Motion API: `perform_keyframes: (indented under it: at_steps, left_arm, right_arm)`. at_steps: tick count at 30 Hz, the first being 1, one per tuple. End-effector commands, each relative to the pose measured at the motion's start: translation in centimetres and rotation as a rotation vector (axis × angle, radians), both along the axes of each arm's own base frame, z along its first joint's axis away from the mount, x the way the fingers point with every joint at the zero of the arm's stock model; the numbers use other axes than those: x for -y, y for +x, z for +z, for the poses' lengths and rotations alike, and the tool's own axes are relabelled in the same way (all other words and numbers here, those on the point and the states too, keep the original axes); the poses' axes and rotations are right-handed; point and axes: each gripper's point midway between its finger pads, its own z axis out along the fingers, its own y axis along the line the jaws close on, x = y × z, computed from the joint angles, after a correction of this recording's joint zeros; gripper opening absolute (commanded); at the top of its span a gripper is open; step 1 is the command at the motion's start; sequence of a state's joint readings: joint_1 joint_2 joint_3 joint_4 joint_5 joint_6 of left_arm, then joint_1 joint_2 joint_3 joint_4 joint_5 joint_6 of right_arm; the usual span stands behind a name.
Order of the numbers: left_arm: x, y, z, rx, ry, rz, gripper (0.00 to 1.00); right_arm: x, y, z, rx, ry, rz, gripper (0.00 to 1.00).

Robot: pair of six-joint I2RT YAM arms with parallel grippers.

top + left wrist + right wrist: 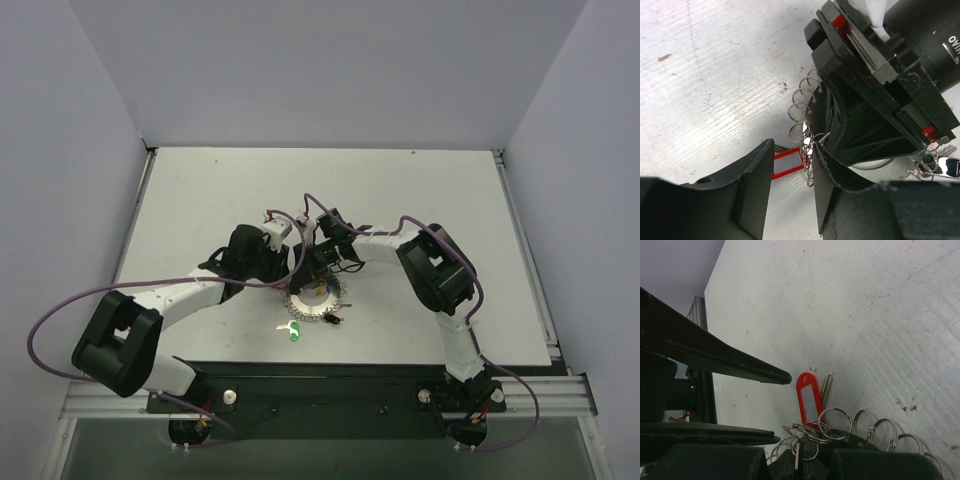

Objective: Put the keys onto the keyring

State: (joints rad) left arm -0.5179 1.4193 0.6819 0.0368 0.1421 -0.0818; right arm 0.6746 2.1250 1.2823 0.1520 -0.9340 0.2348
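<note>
The keyring [316, 302] lies at the table's middle, a flat metal circle fringed with small silver rings [802, 102] and a red tag [809, 402]. My right gripper [805, 460] is shut on the keyring's band among those small rings. My left gripper [792, 150] stands open just beside it, its right finger [832, 190] against the rings, and the red tag [787, 162] shows past the gap. A silver key [826, 387] lies next to the tag. A green-headed key [294, 332] and a black-headed key [332, 320] lie loose on the table near the ring.
Both wrists crowd together over the ring, the right gripper's body [880, 75] close above the left fingers. Another key [940, 166] lies beyond them. The white table [200, 200] ends at a metal rail [330, 395] by the arm bases.
</note>
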Motion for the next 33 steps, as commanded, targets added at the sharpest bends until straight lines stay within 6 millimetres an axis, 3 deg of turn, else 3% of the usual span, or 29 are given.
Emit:
perform_keyframes:
  at_steps: [1,4,11,22,33]
  left_arm:
    - [-0.1,1.3,2.9,0.090,-0.065,0.021,0.44]
    - [-0.8,0.8,2.4,0.072,-0.056,0.033,0.41]
    - [-0.1,-0.7,1.3,0.012,-0.060,-0.040,0.42]
    - [1.2,-0.9,0.4,-0.048,-0.056,-0.105,0.48]
    - [0.9,-0.8,-1.4,-0.125,0.011,-0.102,0.43]
  right_arm:
    - [0.4,0.0,-1.1,-0.014,-0.021,0.008,0.00]
    - [0.3,0.1,-1.0,-0.014,-0.019,0.005,0.00]
    - [0.3,0.0,-1.0,-0.019,-0.018,0.005,0.00]
    - [0.3,0.0,-0.9,-0.019,-0.014,0.004,0.00]
    - [0.4,0.1,-0.9,-0.025,-0.011,0.000,0.00]
